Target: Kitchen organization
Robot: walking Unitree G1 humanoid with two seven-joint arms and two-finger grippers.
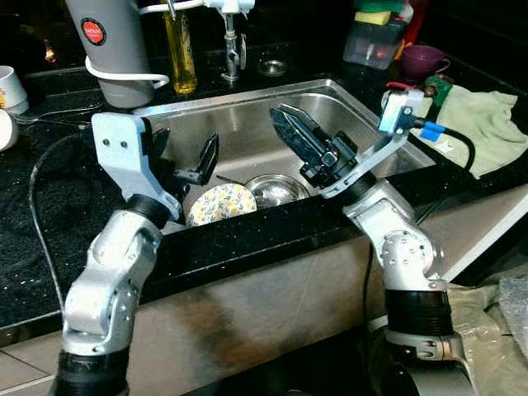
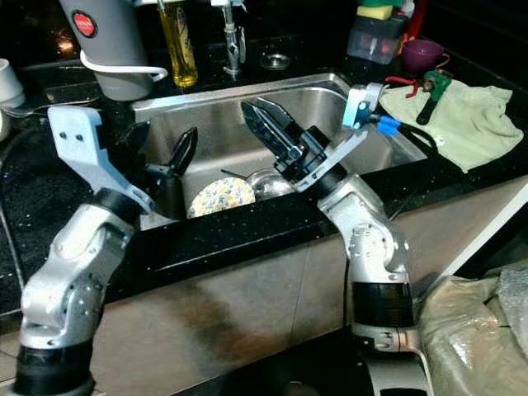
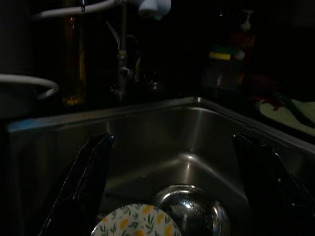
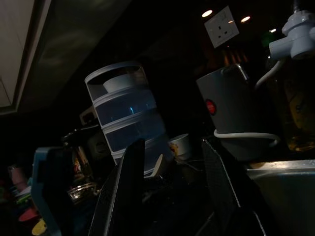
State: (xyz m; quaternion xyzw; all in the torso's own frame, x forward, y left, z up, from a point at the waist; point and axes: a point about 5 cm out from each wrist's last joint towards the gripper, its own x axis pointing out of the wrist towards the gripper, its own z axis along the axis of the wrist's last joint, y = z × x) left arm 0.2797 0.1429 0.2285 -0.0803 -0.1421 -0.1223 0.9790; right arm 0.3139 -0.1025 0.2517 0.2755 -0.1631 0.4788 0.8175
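Both grippers hung over the sink (image 1: 346, 103), empty. Left gripper (image 3: 172, 187) fingers were spread above the patterned plate (image 1: 221, 203) and steel bowl (image 1: 275, 190). Right gripper (image 4: 172, 191) fingers were parted, aimed toward the white cup.

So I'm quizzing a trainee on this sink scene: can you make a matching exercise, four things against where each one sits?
Things:
1. round plate with yellow floral print
2. purple cup
3. tall bottle of yellow liquid
4. pale green cloth

Places:
A. counter right of the sink
B. behind the sink, beside the tap
C. inside the steel sink
D. far right back corner of the counter

Pairs: 1-C, 2-D, 3-B, 4-A
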